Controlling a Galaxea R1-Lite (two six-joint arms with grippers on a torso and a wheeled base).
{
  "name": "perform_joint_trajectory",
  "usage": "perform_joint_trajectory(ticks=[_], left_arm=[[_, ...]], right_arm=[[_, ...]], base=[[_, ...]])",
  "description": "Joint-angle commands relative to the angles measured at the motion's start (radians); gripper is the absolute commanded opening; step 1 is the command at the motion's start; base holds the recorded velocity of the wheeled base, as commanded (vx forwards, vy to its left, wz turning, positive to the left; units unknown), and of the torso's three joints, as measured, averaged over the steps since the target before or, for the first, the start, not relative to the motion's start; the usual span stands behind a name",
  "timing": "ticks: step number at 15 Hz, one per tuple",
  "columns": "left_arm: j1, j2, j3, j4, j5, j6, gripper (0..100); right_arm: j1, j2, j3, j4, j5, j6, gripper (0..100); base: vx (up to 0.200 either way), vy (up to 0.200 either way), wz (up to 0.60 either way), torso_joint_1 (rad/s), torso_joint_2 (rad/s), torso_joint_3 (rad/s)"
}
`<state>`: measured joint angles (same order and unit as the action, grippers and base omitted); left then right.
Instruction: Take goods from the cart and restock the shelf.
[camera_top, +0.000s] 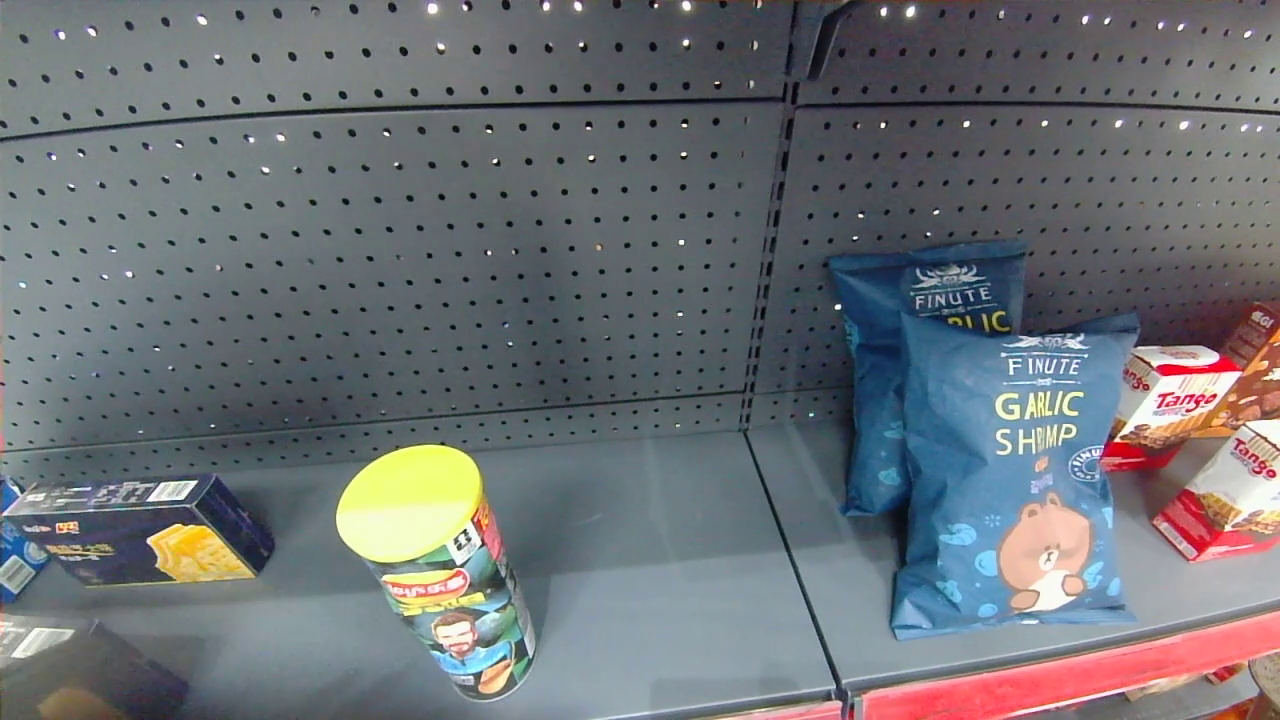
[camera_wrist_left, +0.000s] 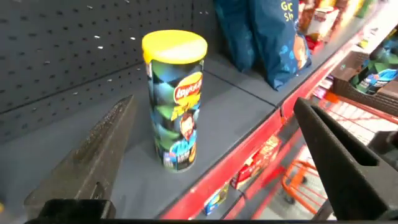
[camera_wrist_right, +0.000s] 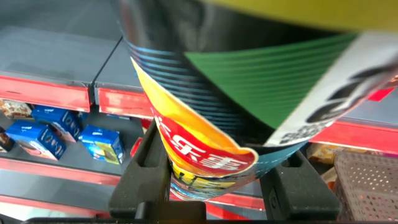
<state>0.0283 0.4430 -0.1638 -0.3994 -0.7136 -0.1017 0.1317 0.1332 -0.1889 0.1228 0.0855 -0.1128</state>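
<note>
A: Where is the standing chips can (camera_top: 435, 570)?
B: Upright on the grey shelf (camera_top: 650, 560), yellow lid up, near the red front edge (camera_top: 1050, 675). A blue cracker box (camera_top: 140, 528) lies flat to its left. Two garlic shrimp bags (camera_top: 1010, 470) stand to its right, one behind the other. The can touches neither.
A: What about the left gripper (camera_wrist_left: 214, 104)?
B: It hangs off the shelf's front, apart from that can. The jaws are spread wide with nothing between them, and the can shows beyond the gap.
A: And the right gripper (camera_wrist_right: 221, 177)?
B: Its jaws are clamped around a second chips can (camera_wrist_right: 249, 81), with a dark finger (camera_wrist_right: 149, 168) pressed to each side of the tube. The label sits close against the camera. Behind it run red-edged shelves, and blue boxes (camera_wrist_right: 37, 134) sit on a lower level.
A: Anything else on that shelf?
B: Red-and-white wafer boxes (camera_top: 1170, 400) just beside the bags at the far right, and the perforated back panel (camera_top: 400, 250) behind everything.
A: The cart?
B: An orange cart (camera_wrist_left: 297, 176) stands below the shelf's front, near the left gripper; what it holds is too blurred to name
</note>
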Motion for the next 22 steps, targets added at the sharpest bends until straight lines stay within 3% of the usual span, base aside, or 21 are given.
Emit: perform_joint_trajectory(ticks=[1,2,3,4,5,6,9,10,11,13,14,15,19,22], left_arm=[[0.001,-0.271,-0.013,0.154,0.046,-0.019,100],[0.001,-0.345,-0.014,0.22,0.059,-0.035,100],[-0.001,-0.386,-0.006,0.249,0.071,-0.027,100],[-0.002,-0.388,-0.013,0.26,0.14,-0.007,100],[-0.002,-0.388,-0.006,0.261,0.166,0.005,100],[-0.002,-0.388,0.006,0.267,0.191,0.037,100],[-0.002,-0.388,0.133,0.286,0.422,0.157,100],[-0.002,-0.388,0.136,0.286,0.428,0.157,100],[-0.025,-0.432,0.164,0.323,0.569,0.172,100],[-0.027,-0.443,0.164,0.37,0.655,0.172,100],[-0.027,-0.443,0.164,0.399,0.781,0.129,100],[-0.027,-0.443,0.164,0.399,0.789,0.105,100],[-0.027,-0.443,0.164,0.399,0.787,0.111,100],[-0.027,-0.443,0.164,0.399,0.787,0.111,100]], right_arm=[[0.0,-0.021,0.0,0.0,0.0,-0.001,0],[0.0,-0.033,0.003,0.0,0.0,-0.001,0],[0.0,-0.035,0.003,0.0,-0.001,-0.001,0],[0.0,-0.035,0.0,-0.002,-0.001,-0.001,0],[0.002,-0.035,-0.004,-0.002,0.003,-0.001,0],[0.003,-0.035,0.002,-0.005,-0.001,-0.001,0],[0.003,-0.035,-0.012,-0.009,0.0,-0.001,0],[0.003,-0.035,-0.012,-0.009,0.002,-0.001,0],[0.003,-0.035,-0.017,-0.009,0.002,-0.001,0],[0.003,-0.035,-0.018,-0.009,-0.001,-0.001,0],[0.003,-0.035,-0.027,-0.008,0.003,-0.001,0],[0.003,-0.035,-0.03,-0.008,0.007,-0.001,0],[0.037,-0.004,-0.106,0.0,0.037,-0.002,0],[0.101,0.178,-0.242,-0.012,0.122,-0.002,0]], base=[[0.0,0.0,0.0,0.0,0.0,0.0],[0.0,0.0,0.0,0.0,0.0,0.0],[0.0,0.0,0.0,0.0,0.0,0.0],[0.0,0.0,0.0,0.0,0.0,0.0],[0.0,0.0,0.0,0.0,0.0,0.0],[0.0,0.0,0.0,0.0,0.0,0.0],[0.0,0.0,0.0,0.0,0.0,0.0],[0.0,0.0,0.0,0.0,0.0,0.0],[0.0,0.0,0.0,0.0,0.0,0.0],[0.0,0.0,0.0,0.0,0.0,0.0],[0.0,0.0,0.0,0.0,0.0,0.0],[0.0,0.0,0.0,0.0,0.0,0.0],[0.0,0.0,0.0,0.0,0.0,0.0],[0.0,0.0,0.0,0.0,0.0,0.0]])
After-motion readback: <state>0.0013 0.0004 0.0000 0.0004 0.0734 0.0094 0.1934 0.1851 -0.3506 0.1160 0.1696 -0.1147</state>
